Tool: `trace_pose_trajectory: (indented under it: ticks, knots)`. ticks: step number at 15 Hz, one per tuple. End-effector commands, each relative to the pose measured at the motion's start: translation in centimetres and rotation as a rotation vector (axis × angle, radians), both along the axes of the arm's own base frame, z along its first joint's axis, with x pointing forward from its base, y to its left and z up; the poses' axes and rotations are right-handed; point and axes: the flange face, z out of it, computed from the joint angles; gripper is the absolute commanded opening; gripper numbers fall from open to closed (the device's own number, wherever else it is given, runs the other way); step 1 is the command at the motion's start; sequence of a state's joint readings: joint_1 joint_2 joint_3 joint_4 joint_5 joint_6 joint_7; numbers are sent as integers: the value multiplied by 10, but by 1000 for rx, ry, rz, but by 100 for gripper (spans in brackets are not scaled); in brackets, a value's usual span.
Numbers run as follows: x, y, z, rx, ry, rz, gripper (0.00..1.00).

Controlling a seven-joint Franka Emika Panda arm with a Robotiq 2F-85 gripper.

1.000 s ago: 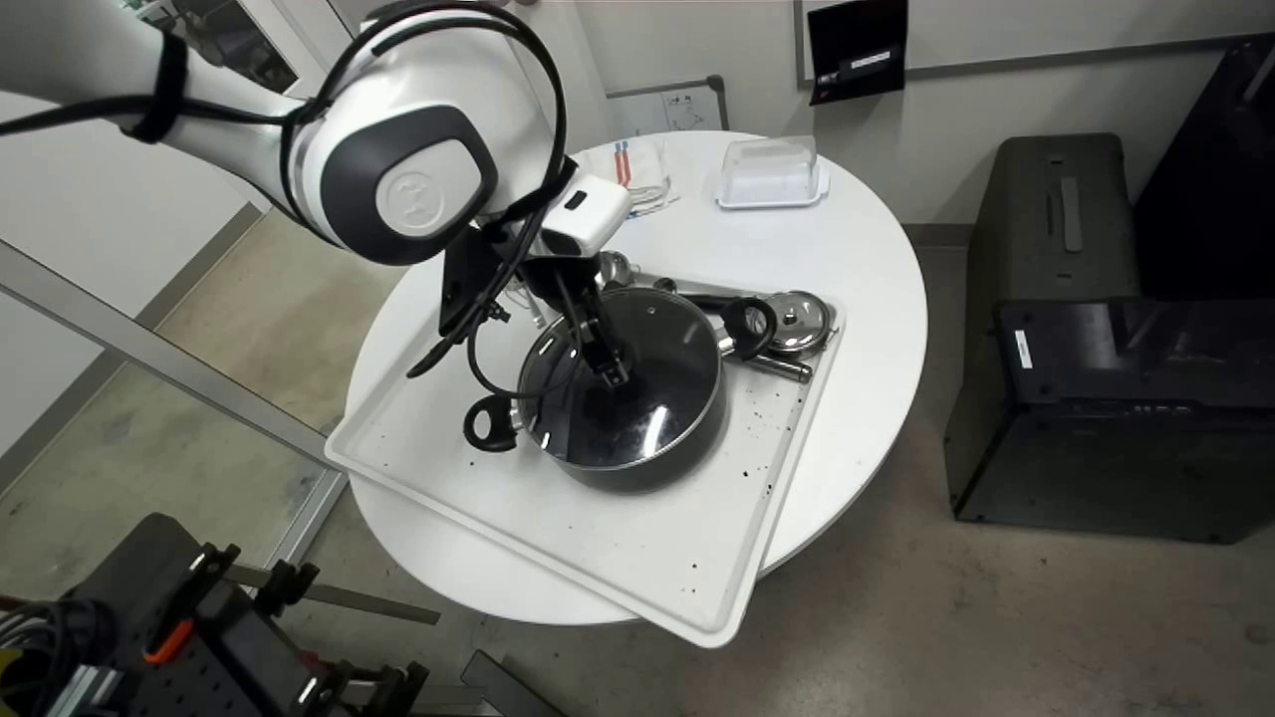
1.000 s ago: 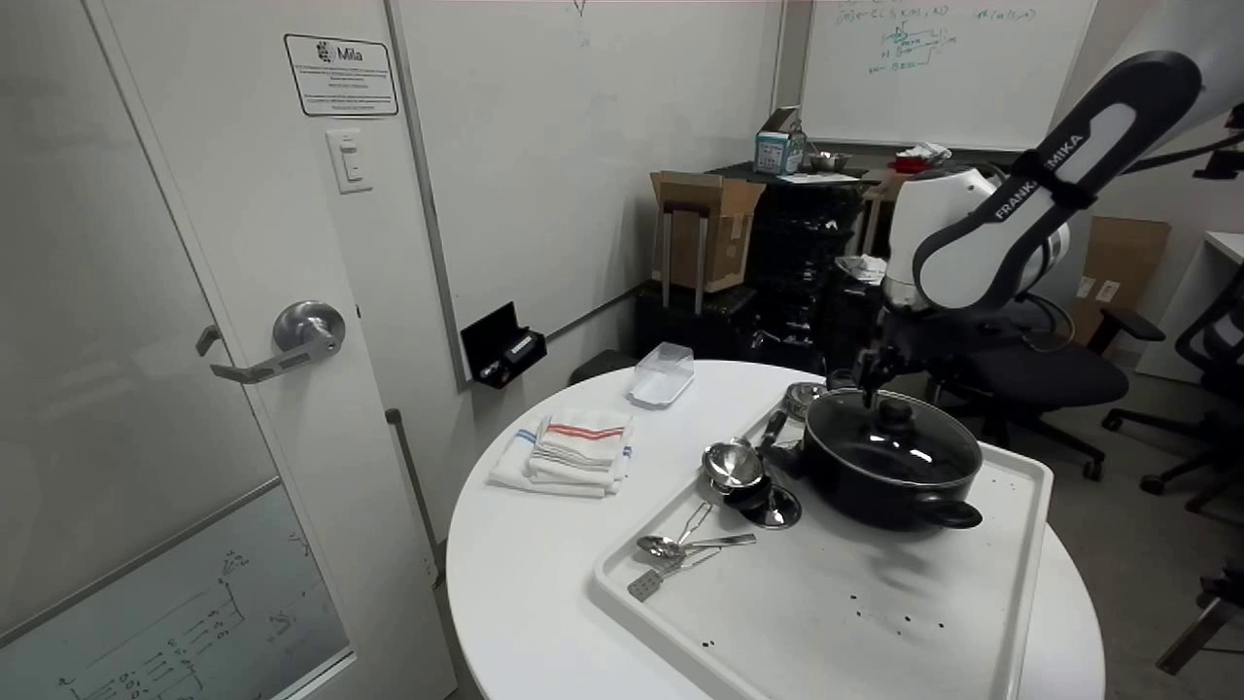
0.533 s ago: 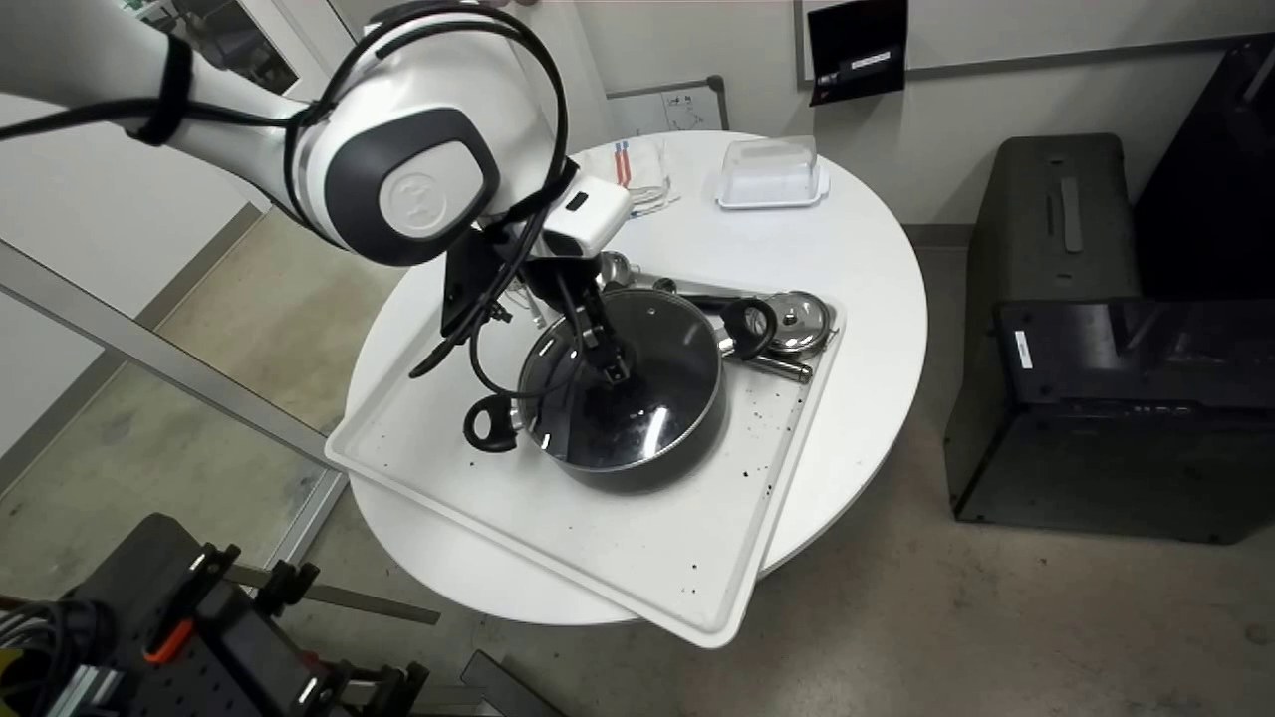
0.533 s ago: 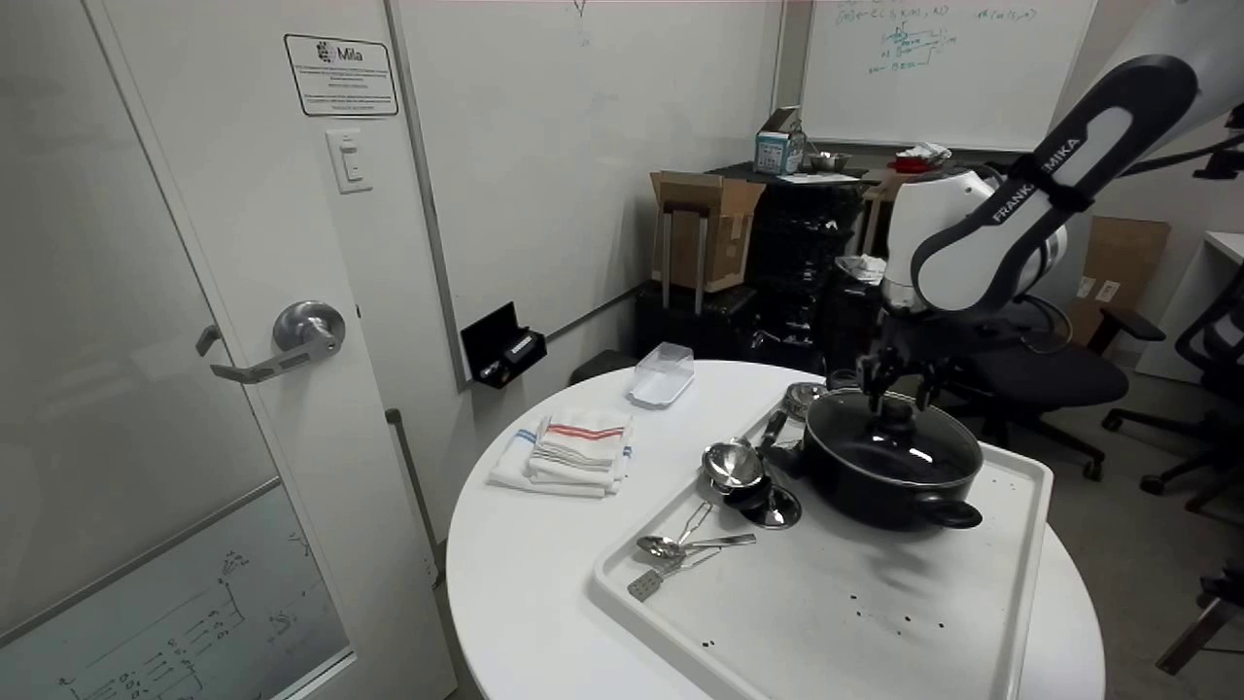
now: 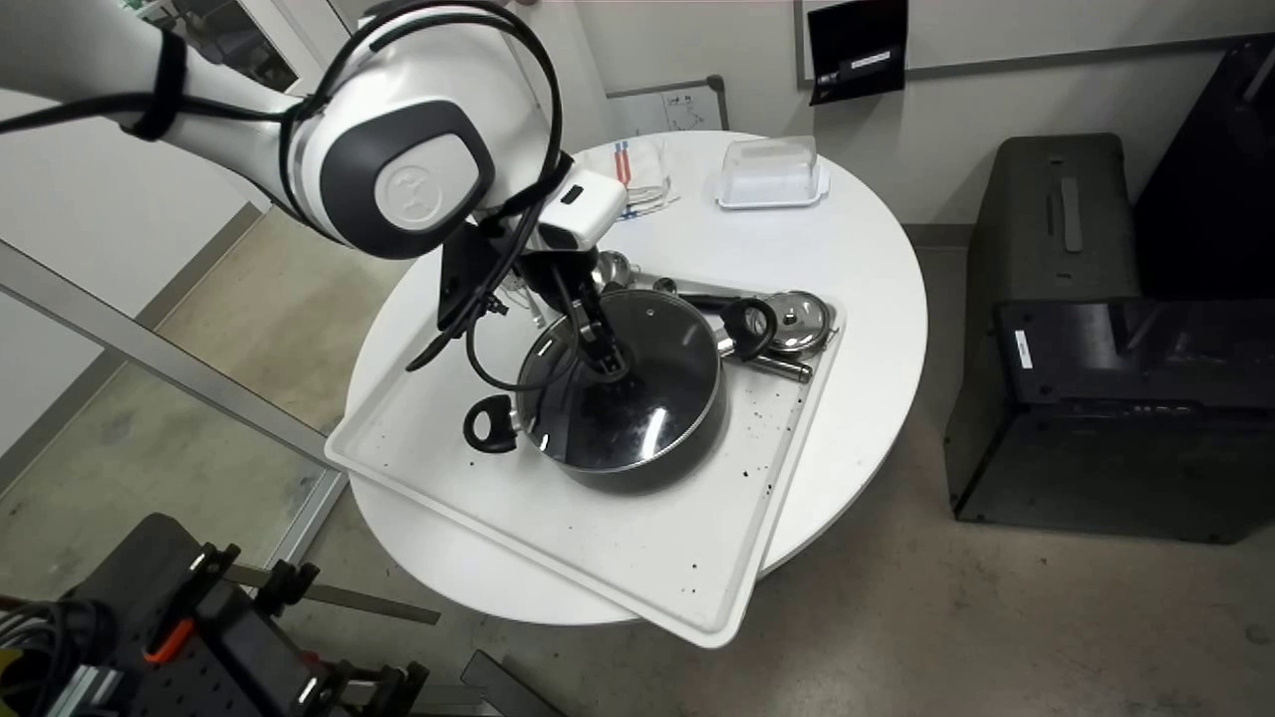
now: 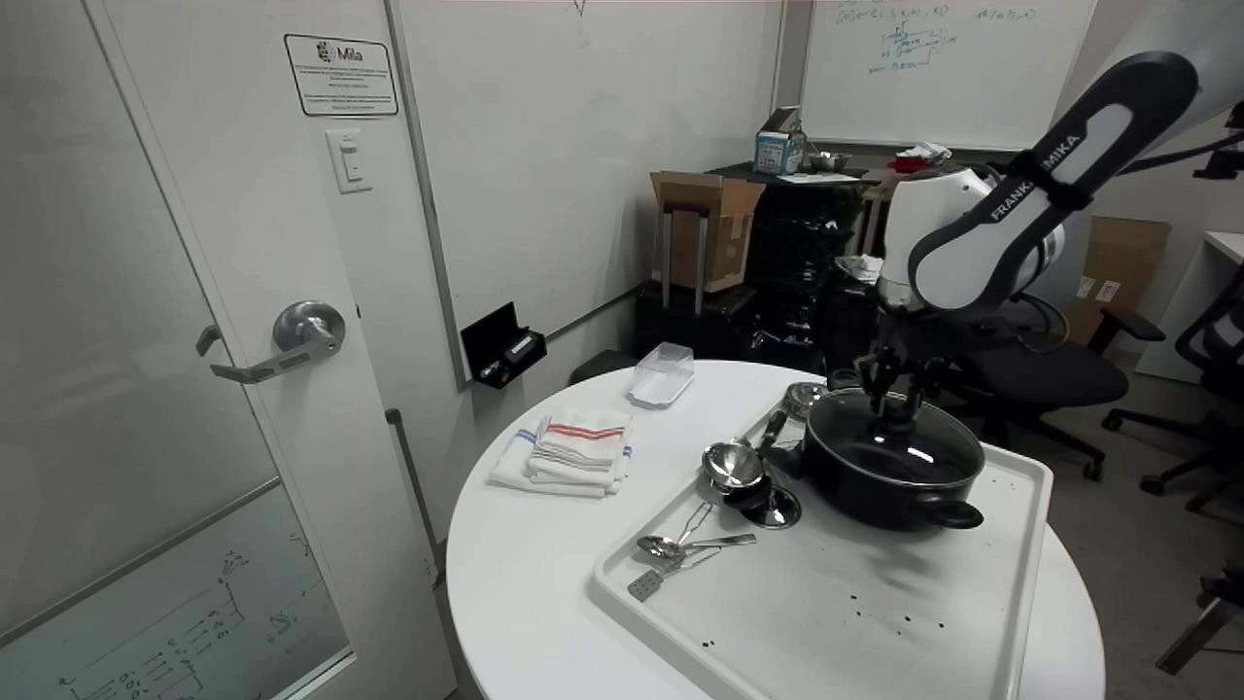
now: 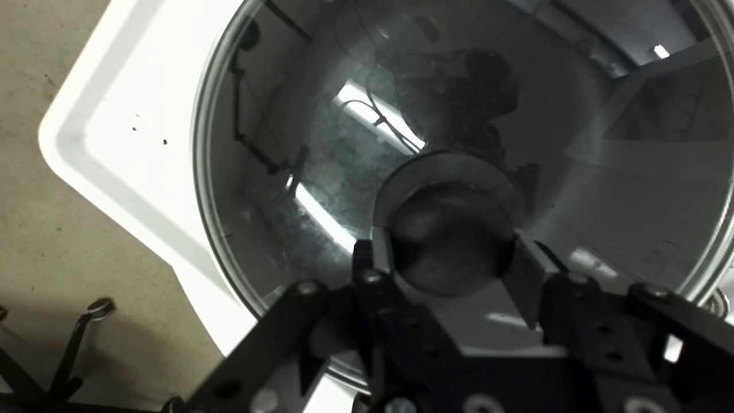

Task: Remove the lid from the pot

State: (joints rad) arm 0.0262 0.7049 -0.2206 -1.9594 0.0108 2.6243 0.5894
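Observation:
The glass lid (image 6: 865,453) with its metal rim covers the black pot (image 6: 860,501); in both exterior views it lies level at the pot's rim. Its dark knob (image 7: 453,229) stands up at the centre, large in the wrist view. My gripper (image 7: 450,246) comes down over it, one finger pressed on each side, so the jaws are shut on the knob. From above, the gripper (image 5: 610,370) hides the knob, while most of the lid (image 5: 672,339) shows. Whether any gap lies between lid and pot cannot be made out.
A white tray (image 5: 558,538) on the round table carries the pot. Loop handles (image 5: 490,425) stick out from the pot's sides. Beside it are small metal pots (image 6: 734,469) and utensils (image 6: 680,552). Folded towels (image 6: 575,452) and a clear box (image 6: 663,376) lie beyond the tray.
The fingers stood wide apart a second ago and have come together on the knob. The arm has shifted very slightly. Lid and pot look almost unchanged in place.

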Motion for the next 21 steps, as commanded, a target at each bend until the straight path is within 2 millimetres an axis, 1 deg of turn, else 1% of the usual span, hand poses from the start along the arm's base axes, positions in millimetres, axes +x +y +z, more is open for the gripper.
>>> trace_pose_trajectory:
  ticks: [1, 4, 9, 11, 13, 15, 17, 21]
  knots:
    - [-3, -1, 20, 27, 7, -11, 24]
    - [-6, -3, 35, 43, 4, -13, 24]
    - [-13, -2, 73, 82, 0, 4, 24]
    - [-14, 4, 85, 82, 0, 18, 24]
    - [-15, 13, 93, 77, 0, 38, 24]
    - [-17, 27, 97, 68, -9, 68, 24]
    - [-20, 47, 98, 57, -8, 108, 24]
    - [-32, 96, 93, 33, -14, 218, 24]
